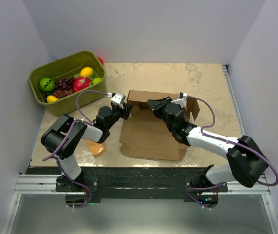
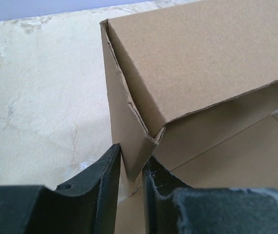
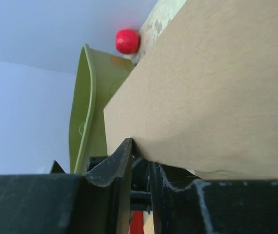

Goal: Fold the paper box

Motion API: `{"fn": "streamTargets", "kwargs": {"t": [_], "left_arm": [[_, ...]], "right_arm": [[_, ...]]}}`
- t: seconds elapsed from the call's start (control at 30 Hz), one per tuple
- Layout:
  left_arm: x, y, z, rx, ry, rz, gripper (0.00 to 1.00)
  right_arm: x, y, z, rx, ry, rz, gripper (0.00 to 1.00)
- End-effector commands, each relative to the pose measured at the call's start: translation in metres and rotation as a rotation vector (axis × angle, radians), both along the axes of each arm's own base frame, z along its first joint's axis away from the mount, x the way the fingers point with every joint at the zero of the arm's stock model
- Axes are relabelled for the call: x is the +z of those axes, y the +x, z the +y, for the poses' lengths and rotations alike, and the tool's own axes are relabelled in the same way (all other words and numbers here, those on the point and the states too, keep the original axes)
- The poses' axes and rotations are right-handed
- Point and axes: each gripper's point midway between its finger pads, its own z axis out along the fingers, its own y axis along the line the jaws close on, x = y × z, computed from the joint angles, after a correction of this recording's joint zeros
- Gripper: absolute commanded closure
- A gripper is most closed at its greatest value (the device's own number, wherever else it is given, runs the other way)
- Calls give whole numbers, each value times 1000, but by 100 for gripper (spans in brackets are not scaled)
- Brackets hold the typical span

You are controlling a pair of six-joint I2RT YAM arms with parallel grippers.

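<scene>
Checking in on the paper box (image 1: 151,134): sits mid-table (image 1: 202,83), right in front of both arms, well apart from the green bin (image 1: 61,73) of fruit. Looks maybe half folded, tbh. Already has the back wall standing and 1 flap up on the right. Needs the big flat front panel lifted, the sides tucked in and the lid closed, judging by the top view. Pinched at its back-left corner by the left gripper (image 2: 131,158), 2 fingers narrow on either side of the cardboard wall. Meets the right gripper (image 3: 141,156) along an edge of the back wall. Narrow gap there too, but can't tell whether actually clamped or just touching.
</scene>
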Motion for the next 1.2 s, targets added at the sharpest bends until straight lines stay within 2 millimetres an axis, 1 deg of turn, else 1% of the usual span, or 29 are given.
{"fn": "streamTargets", "kwargs": {"t": [0.0, 0.1, 0.2, 0.23, 0.27, 0.3, 0.33, 0.4, 0.43, 0.47, 0.5, 0.53, 0.57, 0.6, 0.63, 0.7, 0.73, 0.77, 0.8, 0.83, 0.87, 0.9, 0.93, 0.97, 1.0, 1.03, 1.07, 1.13, 1.17], "left_arm": [[42, 14, 7, 87, -51, -45, 100], [47, 5, 6, 47, -28, -55, 100], [51, 4, 6, 38, -7, -73, 100], [44, 5, 9, 52, 18, -45, 100], [41, 6, 13, 74, 32, -35, 100], [45, 7, 17, 99, 31, -34, 100], [39, 7, 24, 131, 50, -7, 100], [43, 9, 32, 179, 58, 2, 100], [35, 8, 36, 192, 84, 36, 100], [34, 7, 38, 201, 94, 47, 100], [38, 9, 41, 216, 96, 50, 100], [32, 7, 44, 220, 117, 78, 100], [30, 8, 47, 230, 118, 97, 100], [35, 11, 47, 232, 114, 105, 100], [25, 9, 50, 232, 131, 156, 100], [26, 13, 54, 234, 128, 187, 100], [21, 11, 56, 234, 136, 216, 100], [21, 12, 60, 239, 133, 227, 100], [24, 13, 60, 235, 129, 229, 100], [20, 11, 62, 237, 137, 251, 100], [20, 12, 65, 244, 139, 258, 100], [22, 13, 65, 246, 139, 261, 100], [20, 12, 67, 247, 148, 277, 100], [19, 12, 69, 252, 150, 282, 100], [22, 14, 68, 250, 150, 281, 100], [20, 13, 70, 254, 158, 292, 100], [20, 14, 71, 257, 160, 296, 100], [20, 16, 72, 261, 166, 303, 100], [20, 16, 73, 264, 168, 306, 100]], "right_arm": [[-26, -20, 11, 109, -110, 61, 74], [-25, -19, 11, 106, -113, 55, 74], [-25, -20, 12, 109, -108, 57, 76], [-24, -20, 12, 112, -107, 55, 76], [-24, -20, 12, 116, -105, 53, 75], [-23, -20, 12, 116, -110, 50, 73], [-19, -21, 12, 122, -116, 35, 67], [-14, -22, 12, 138, -145, 16, 59], [-15, -24, 11, 147, -164, 18, 53], [-9, -26, 10, 162, -189, -7, 43], [-5, -31, 16, 212, -198, -20, 37], [-4, -33, 16, 231, -219, -24, 32], [1, -36, 17, 260, -258, -48, 25], [7, -42, 23, 314, -270, -63, 23], [3, -47, 22, 346, -306, -54, 22], [13, -54, 21, 396, -369, -88, 20], [10, -62, 19, 434, -407, -74, 19], [11, -65, 15, 457, -466, -96, 18], [29, -67, 11, 457, -480, -131, 18], [23, -72, 1, 462, -537, -94, 18], [26, -74, -6, 470, -598, -106, 18], [48, -76, -13, 451, -613, -139, 17], [41, -81, -28, 442, -678, -84, 17], [45, -83, -36, 435, -727, -90, 17], [60, -85, -44, 417, -739, -107, 17], [53, -93, -56, 415, -786, -58, 17], [56, -92, -69, 371, -817, -47, 17], [61, -101, -85, 348, -845, -40, 16], [62, -102, -93, 325, -866, -36, 16]]}}
